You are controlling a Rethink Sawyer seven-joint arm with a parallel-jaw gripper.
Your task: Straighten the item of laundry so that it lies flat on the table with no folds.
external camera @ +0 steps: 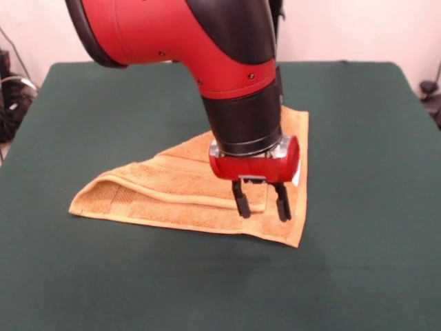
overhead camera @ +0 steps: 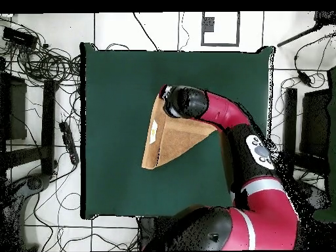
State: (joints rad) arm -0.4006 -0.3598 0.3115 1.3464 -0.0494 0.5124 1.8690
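My own arm point(external camera: 207, 48) hangs over the towel point(external camera: 172, 186) and hides part of it, while cables point(overhead camera: 39, 59) clutter the floor beyond the table point(external camera: 365, 262). My gripper point(external camera: 262, 205) has its fingers spread, tips just above the cloth. The towel lies near mid-table, folded into a triangle, one corner tapering toward a side edge.

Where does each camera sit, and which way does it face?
Front view: across the table from the robot, facing it; the arm descends from above, gripper open over the folded towel.
Overhead view: above, looking straight down; base at bottom, arm reaching up over the towel.
Shared: towel, table, arm.
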